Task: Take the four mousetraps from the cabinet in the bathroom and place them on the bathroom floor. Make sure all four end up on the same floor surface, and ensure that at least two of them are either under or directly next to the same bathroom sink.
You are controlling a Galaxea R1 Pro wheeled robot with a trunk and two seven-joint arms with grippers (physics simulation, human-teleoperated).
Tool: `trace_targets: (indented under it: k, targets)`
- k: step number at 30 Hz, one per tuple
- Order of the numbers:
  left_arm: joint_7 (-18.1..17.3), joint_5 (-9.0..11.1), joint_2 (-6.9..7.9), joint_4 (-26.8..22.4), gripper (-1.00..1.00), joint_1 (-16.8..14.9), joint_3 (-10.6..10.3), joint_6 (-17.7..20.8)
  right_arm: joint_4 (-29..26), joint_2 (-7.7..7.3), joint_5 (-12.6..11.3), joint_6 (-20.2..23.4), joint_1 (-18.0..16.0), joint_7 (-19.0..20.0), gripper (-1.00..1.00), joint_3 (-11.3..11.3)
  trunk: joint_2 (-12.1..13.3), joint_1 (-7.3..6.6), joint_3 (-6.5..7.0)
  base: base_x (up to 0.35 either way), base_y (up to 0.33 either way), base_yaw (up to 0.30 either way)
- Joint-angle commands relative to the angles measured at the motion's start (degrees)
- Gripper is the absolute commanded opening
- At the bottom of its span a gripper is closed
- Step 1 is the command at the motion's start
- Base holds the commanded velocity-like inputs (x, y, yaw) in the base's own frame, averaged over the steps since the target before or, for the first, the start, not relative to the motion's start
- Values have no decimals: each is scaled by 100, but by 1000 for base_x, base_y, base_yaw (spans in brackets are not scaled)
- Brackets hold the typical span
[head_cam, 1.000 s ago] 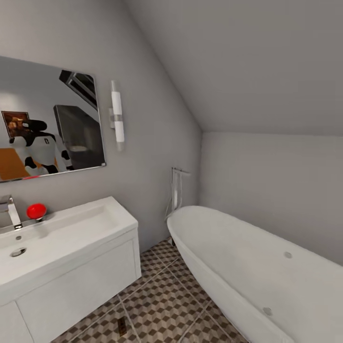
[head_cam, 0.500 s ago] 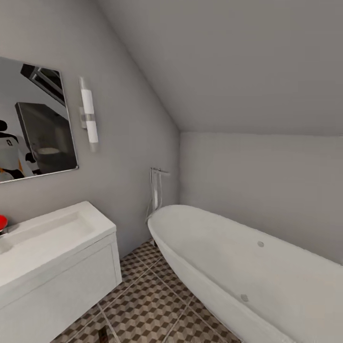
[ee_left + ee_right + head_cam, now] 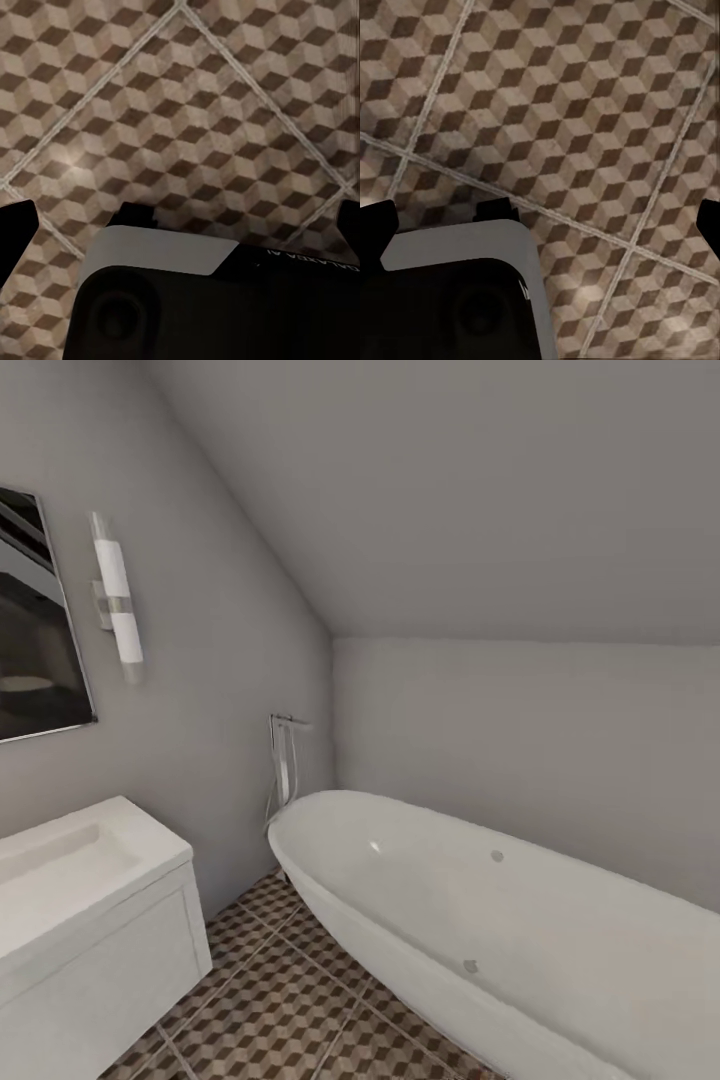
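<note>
Two black fingertips of the left gripper (image 3: 180,217) sit at opposite edges of the left wrist view, set wide apart with nothing between them, hanging above the bathroom floor of square tiles in a brown, beige and white cube pattern (image 3: 187,97) without touching it. The right gripper (image 3: 540,217) looks the same in the right wrist view: its dark fingertips (image 3: 376,223) spread to the frame's edges, empty, over the same patterned tiles and their pale grout lines.

In the head view, the wide white rectangular bathroom sink on its white vanity (image 3: 90,900) stands at the left against the grey wall, cut off by the frame's edge. A long rounded white bathtub (image 3: 480,920) runs from the far corner towards the right foreground, with a tall chrome floor-standing tap (image 3: 283,760) at its far end by the wall. Between the vanity front and the tub's side lies an open strip of tiled floor, narrowing towards the far corner. Above the sink, the edge of a frameless wall mirror (image 3: 35,630) shows, with a white tubular wall lamp (image 3: 118,600) just beside it. The ceiling slopes down to the low far wall behind the tub
</note>
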Motion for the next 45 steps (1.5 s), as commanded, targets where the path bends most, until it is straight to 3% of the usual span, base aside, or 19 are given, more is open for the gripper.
trace_targets:
  k: [1, 45]
  targets:
    - [20, 42, -2, 1, 100, -2, -49, -17, 19, 2, -49, -30, -9, -2, 100, 48, -4, 0, -7, 0, 0, -295]
    - [29, 69, 11, 1, 100, -2, -47, -52, 19, 2, -49, -30, -8, -2, 100, 48, -4, 0, -7, 0, 0, -295]
